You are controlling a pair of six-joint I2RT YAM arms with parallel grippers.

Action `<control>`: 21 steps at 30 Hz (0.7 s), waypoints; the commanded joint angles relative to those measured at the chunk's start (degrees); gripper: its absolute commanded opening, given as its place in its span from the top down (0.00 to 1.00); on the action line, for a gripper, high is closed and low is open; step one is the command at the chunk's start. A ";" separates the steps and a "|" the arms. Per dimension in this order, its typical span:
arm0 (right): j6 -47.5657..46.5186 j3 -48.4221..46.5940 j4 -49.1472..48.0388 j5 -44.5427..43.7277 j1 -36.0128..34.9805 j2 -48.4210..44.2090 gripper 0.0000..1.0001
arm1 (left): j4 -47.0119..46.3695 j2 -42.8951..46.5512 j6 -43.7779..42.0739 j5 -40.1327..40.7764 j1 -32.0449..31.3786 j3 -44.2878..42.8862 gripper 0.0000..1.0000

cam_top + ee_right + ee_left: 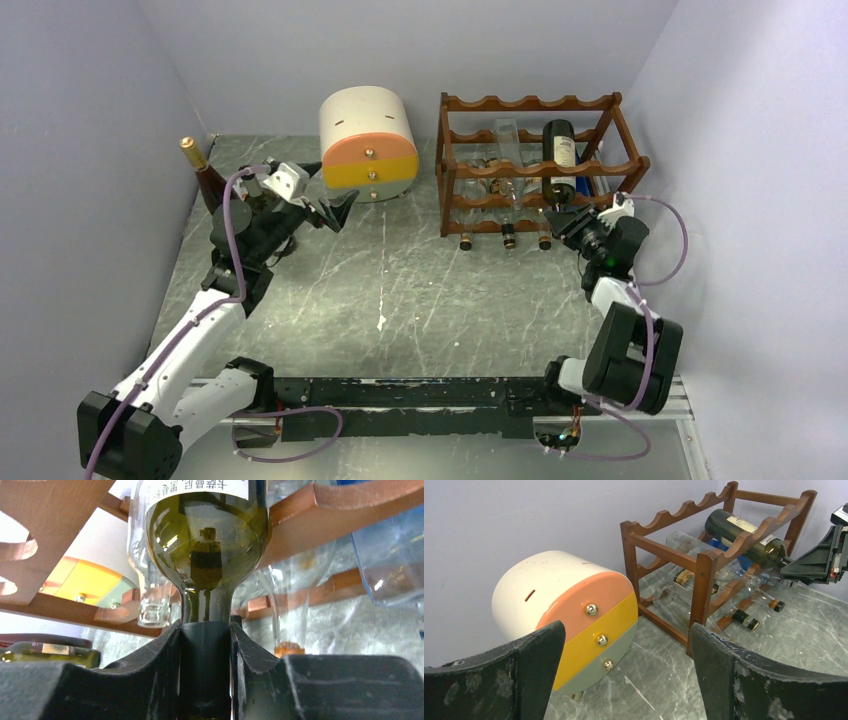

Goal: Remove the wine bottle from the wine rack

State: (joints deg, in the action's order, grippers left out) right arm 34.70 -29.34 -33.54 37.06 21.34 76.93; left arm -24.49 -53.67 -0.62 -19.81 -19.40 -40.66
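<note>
While the right gripper [205,650] is clamped on the neck of the wine bottle [206,535], the bottle lies on the middle tier of the wine rack [530,103], right of centre — the grasp looks made, the draw not yet begun. Next, I judge, a straight pull along the cradle. The left gripper [624,630] hangs spread, empty.

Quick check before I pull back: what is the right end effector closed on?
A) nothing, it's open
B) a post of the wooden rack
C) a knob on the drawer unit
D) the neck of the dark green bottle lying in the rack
D: in the right wrist view the right end effector has its fingers pressed against both sides of the neck of the dark green wine bottle, which lies across the wine rack rails.
</note>
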 commanded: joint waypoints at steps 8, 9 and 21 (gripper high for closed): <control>-2.92 2.08 24.13 -2.72 -0.43 -19.16 1.00 | -1.96 2.62 -0.95 0.75 -4.52 0.72 0.02; -3.22 1.91 26.61 -3.39 -0.38 -20.56 1.00 | -1.96 2.85 -0.80 0.72 -4.82 0.67 0.02; -5.77 -4.04 56.00 -16.44 -0.43 -33.65 1.00 | -2.82 4.07 -0.08 2.07 -5.86 1.28 0.01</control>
State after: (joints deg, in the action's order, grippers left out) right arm 29.41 -30.96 10.20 26.92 20.84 47.18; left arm -24.77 -51.16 -0.64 -19.07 -24.38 -40.27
